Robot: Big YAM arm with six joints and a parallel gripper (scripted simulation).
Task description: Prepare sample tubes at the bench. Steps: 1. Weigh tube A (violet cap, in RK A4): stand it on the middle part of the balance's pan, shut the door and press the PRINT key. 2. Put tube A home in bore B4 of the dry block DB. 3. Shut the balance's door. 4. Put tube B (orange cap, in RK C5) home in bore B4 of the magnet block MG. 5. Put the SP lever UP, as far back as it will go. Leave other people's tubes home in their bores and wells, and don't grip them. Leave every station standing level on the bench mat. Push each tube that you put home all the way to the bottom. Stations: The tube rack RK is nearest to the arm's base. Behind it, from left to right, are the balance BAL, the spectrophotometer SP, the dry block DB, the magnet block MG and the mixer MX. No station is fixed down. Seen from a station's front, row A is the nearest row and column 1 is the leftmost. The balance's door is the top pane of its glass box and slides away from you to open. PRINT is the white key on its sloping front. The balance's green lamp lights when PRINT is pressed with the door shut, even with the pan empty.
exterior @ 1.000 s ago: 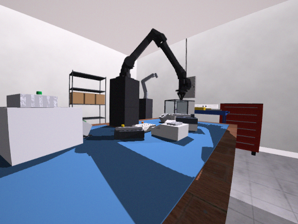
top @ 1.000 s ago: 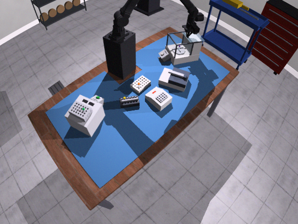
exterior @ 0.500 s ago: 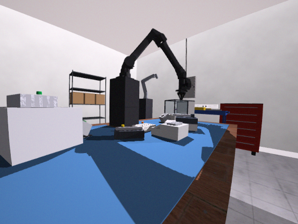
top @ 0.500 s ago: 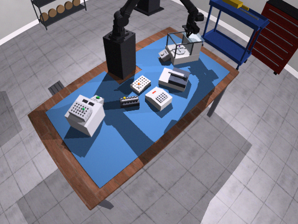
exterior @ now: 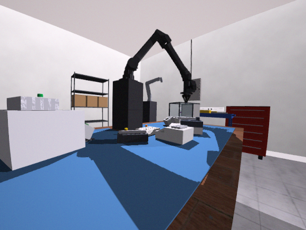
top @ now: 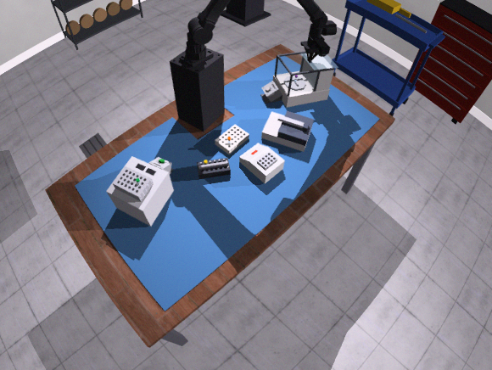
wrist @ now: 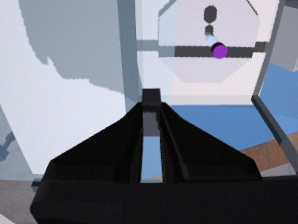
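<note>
Pincer [wrist: 152,111] nearly closed, clamped on the small dark handle [wrist: 152,95] of the balance's sliding door [top: 321,64], atop the glass box. Just beyond, seen through the open top, tube A [wrist: 220,50] upright near the middle of the pan [wrist: 193,72], a frame bar's dark shadow crossing behind it. Farther off, blue mat and counter edge [wrist: 269,152].
</note>
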